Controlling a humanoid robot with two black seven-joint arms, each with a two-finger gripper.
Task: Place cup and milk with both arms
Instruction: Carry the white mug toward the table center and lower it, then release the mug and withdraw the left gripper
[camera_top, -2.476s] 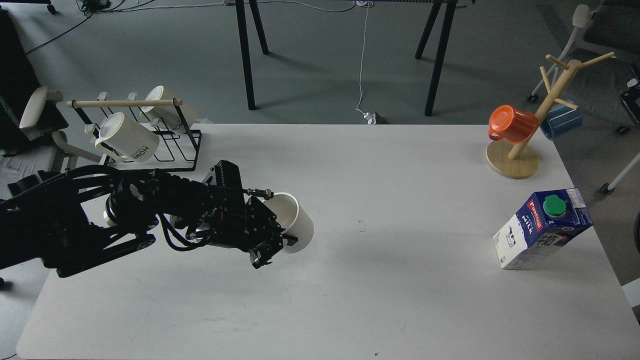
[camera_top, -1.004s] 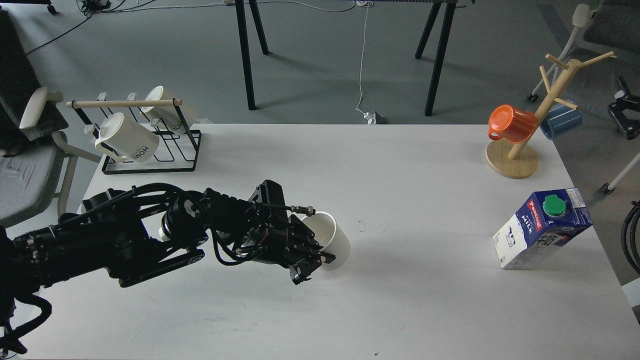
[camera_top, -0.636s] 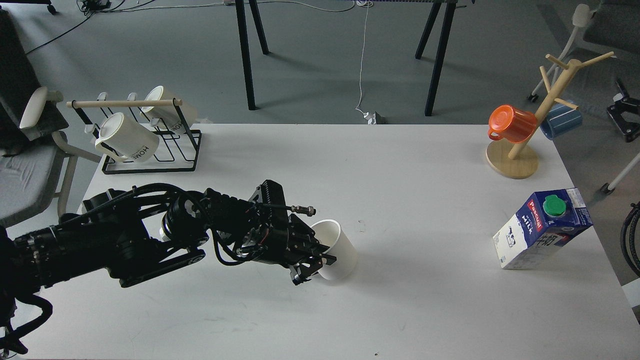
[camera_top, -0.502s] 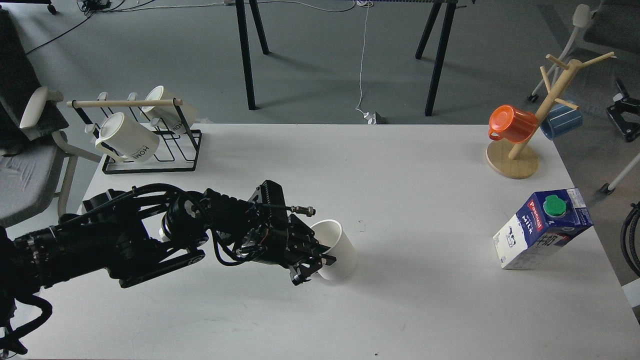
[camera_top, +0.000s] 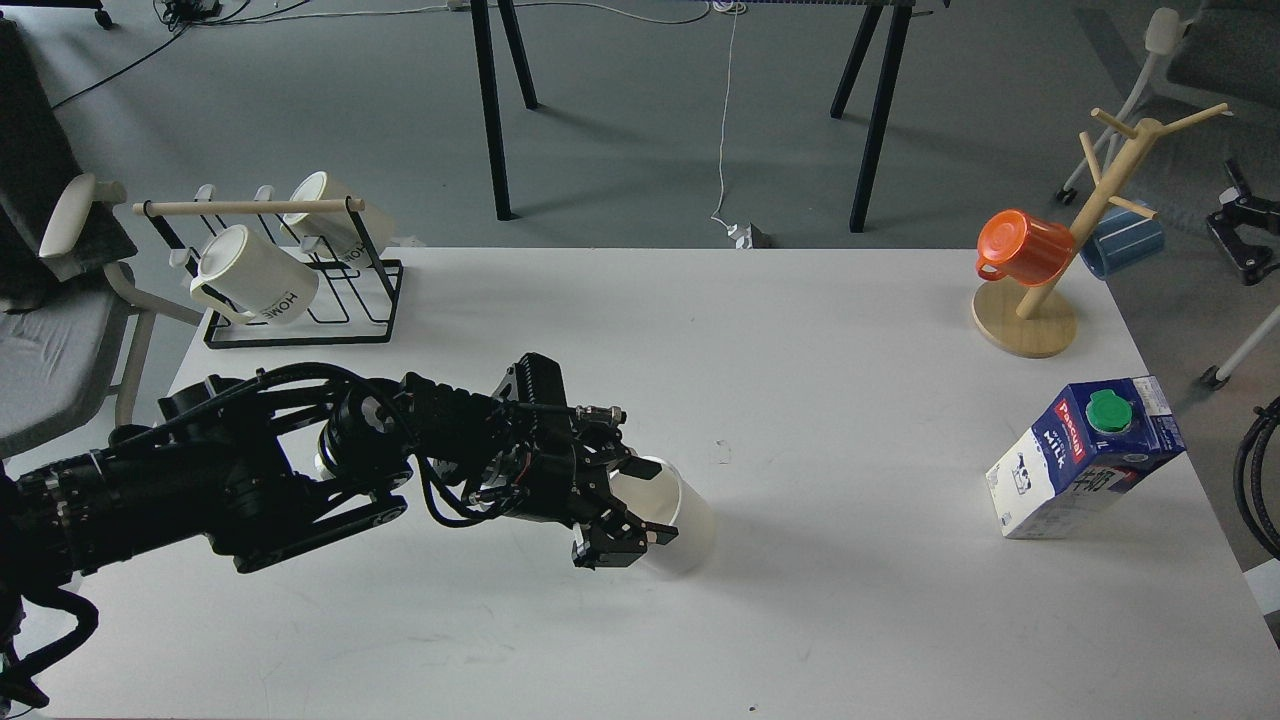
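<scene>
The cup (camera_top: 684, 525), white with a cream inside, stands upright on the white table (camera_top: 800, 620) a little left of the middle. Its black handle is hidden behind my left gripper (camera_top: 632, 505). The left gripper is at the cup's left side, with its fingers spread apart, one finger (camera_top: 634, 466) above the rim and one below. The milk (camera_top: 1085, 458), a blue and white carton with a green cap, stands near the table's right edge. My right gripper (camera_top: 1240, 235) shows small and dark at the right edge of the view, off the table and far from the milk.
A black wire rack (camera_top: 290, 290) with two cream "HOME" mugs stands at the back left. A wooden mug tree (camera_top: 1060, 280) with an orange cup (camera_top: 1020, 247) and a blue cup stands at the back right. A chair (camera_top: 60, 330) is left of the table.
My left arm carried the cup rightward and set it down on the table. The left gripper's fingers have now spread apart off the cup. The right gripper shifted slightly at the view's edge.
</scene>
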